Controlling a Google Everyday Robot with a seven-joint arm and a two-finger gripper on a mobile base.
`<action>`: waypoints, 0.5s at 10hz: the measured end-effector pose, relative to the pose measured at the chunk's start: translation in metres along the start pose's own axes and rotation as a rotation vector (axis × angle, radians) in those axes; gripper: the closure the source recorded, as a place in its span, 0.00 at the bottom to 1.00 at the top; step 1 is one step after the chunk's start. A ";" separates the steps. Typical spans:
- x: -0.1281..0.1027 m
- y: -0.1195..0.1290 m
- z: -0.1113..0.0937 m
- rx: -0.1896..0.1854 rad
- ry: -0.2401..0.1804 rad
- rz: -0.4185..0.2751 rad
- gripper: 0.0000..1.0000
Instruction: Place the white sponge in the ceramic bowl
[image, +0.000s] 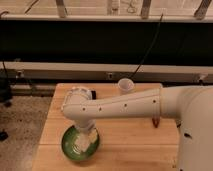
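White arm (127, 104) stretches in from the right, elbow bent, wrist turned straight down; the gripper (86, 139) hangs low near the table's front-left corner.

The surface (125, 132) is pale matt wood. At seven o'clock, the tool (86, 134), smooth white plastic, hangs over a glossy green ceramic bowl (70, 146).
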 end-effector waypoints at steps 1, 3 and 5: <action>0.000 0.000 0.000 -0.001 0.000 -0.001 0.90; 0.000 0.000 0.004 -0.008 -0.002 0.004 0.81; -0.003 -0.002 0.013 -0.005 -0.011 0.000 0.63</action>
